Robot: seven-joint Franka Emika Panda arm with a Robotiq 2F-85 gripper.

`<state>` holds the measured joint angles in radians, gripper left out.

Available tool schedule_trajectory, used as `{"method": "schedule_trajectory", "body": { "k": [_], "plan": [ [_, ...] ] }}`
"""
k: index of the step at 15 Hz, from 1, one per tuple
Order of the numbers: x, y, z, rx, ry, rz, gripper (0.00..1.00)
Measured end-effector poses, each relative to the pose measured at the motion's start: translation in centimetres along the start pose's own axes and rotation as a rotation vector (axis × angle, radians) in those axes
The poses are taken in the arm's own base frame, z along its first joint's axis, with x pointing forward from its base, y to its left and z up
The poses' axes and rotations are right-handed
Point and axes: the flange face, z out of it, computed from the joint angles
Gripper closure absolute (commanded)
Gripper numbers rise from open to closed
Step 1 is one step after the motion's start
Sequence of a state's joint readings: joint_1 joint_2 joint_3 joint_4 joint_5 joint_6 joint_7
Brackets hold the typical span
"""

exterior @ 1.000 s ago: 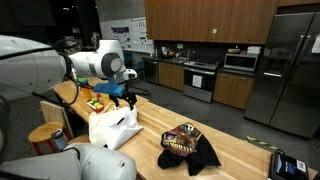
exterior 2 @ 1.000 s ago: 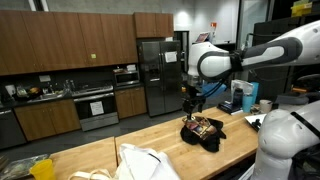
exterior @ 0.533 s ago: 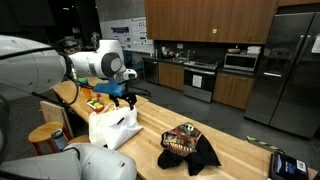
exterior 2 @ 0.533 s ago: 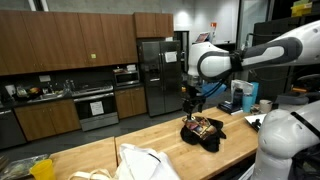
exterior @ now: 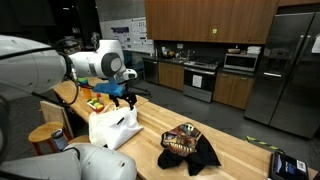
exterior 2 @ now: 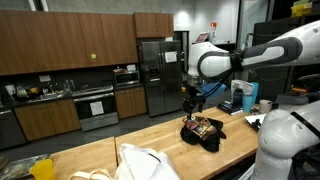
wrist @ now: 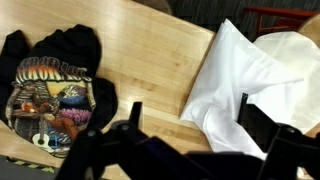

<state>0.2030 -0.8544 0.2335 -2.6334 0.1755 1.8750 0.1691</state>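
The end effector hangs wide open and empty over the counter. Just below, the white cloth lies crumpled, apart from the black shirt. It looks light and limp, best pinched at a raised fold.

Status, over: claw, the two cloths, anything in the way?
Claw open, empty, above the counter. White cloth and black printed shirt lie apart, neither touched. Nothing seen between claw and them.

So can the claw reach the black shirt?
Probably yes. The gripper hangs open above the counter, nothing covers the black shirt, and the white cloth lies apart from it.
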Motion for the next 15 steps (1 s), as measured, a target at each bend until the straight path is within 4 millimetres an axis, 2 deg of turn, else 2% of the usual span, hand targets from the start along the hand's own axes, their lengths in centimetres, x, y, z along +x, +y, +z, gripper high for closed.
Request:
{"method": "schedule_trajectory", "body": {
  "k": [5, 7, 9, 12, 15],
  "plan": [
    [0.0, 0.0, 0.0, 0.000, 0.000, 0.000, 0.00],
    [-0.1, -0.4, -0.1, 0.001, -0.001, -0.054, 0.00],
    [-0.4, -1.8, -0.2, 0.005, -0.004, -0.160, 0.00],
    [-0.6, -5.6, 0.1, -0.023, -0.017, -0.309, 0.00],
    [1.0, -8.6, 2.2, -0.070, -0.024, -0.361, 0.00]
  ]
}}
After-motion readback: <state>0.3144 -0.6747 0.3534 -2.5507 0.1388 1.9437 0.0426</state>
